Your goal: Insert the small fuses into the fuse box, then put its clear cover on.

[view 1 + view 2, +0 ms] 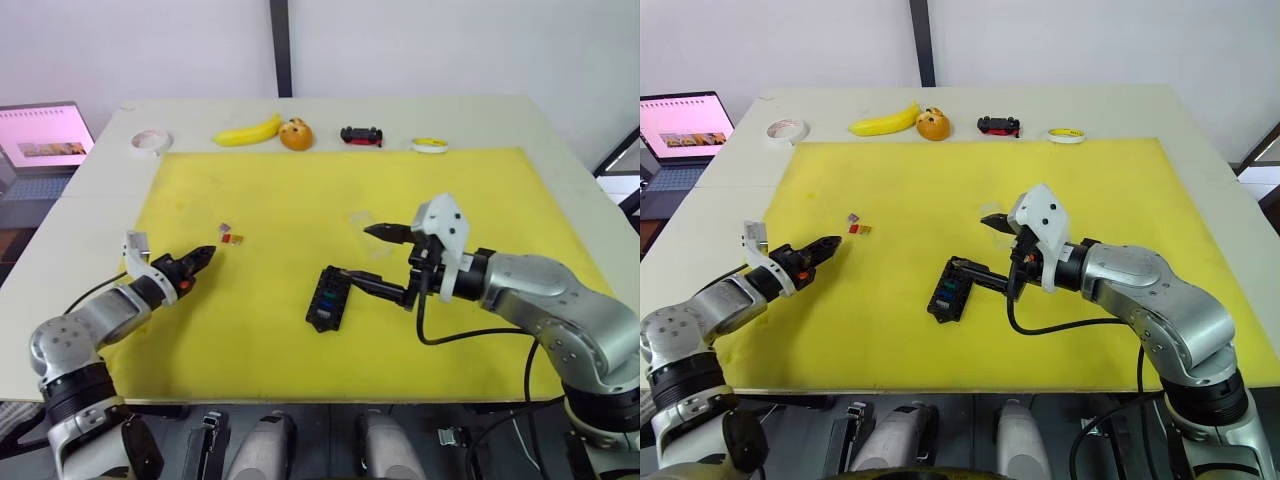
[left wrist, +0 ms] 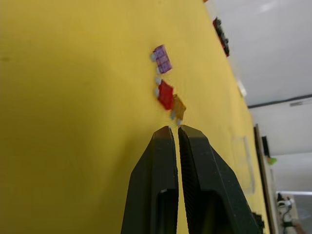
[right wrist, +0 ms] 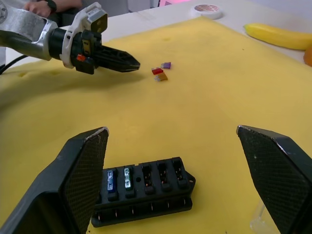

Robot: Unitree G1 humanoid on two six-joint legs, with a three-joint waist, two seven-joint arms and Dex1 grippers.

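Left wrist view: three loose fuses [image 2: 167, 88]; box [image 3: 144, 192] holds perhaps three.

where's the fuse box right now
The fuse box lies flat on the yellow mat, near the middle in the head views, just beside the open right gripper and well apart from the loose fuses on the robot's left.

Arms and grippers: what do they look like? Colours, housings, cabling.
Both arms are silver-grey metal with rounded joint shells and black wrist sections. Each gripper has two black tapered fingers: left gripper, right gripper. A white angular plastic housing sits at each wrist, larger on the right arm. The left wrist has small red-orange marks. A black cable loops under the right forearm, and another trails from the left arm.
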